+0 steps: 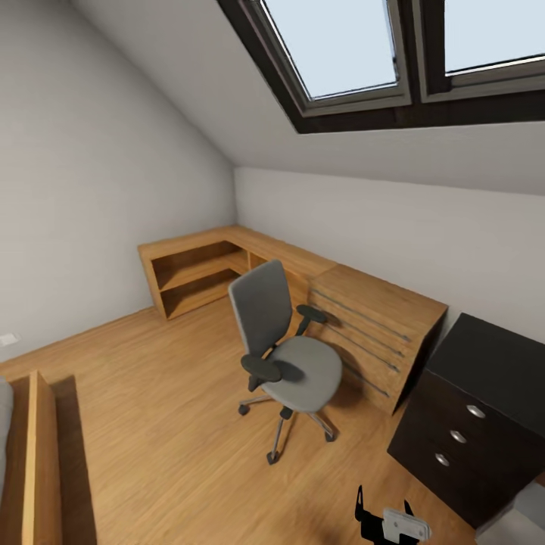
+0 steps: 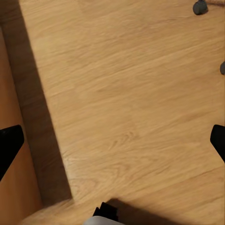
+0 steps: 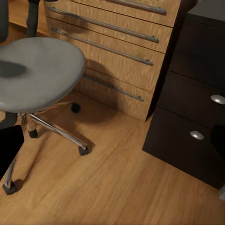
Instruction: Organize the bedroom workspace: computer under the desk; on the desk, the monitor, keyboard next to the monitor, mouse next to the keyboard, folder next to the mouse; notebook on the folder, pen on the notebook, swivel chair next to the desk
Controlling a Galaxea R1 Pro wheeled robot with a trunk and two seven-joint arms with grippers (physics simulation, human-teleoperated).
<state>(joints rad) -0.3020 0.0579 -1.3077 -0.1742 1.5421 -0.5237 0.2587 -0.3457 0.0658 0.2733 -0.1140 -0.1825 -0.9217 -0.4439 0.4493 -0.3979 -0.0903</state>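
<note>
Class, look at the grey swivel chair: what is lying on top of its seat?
The swivel chair's seat shows bare grey padding in the head and right wrist views, with no folder visible. Its backrest hides a strip of the wooden desk behind it.

- The swivel chair (image 1: 284, 348) had a grey seat and back, dark armrests and a chrome base.
- The desk (image 1: 363, 318) was honey-coloured wood with a visible grain and grey metal rails.
- The floor (image 1: 166, 424) showed light oak planks.
- The drawer cabinet (image 1: 473, 424) was near-black with silver knobs.
- The walls (image 1: 83, 189) were pale grey-white.
</note>
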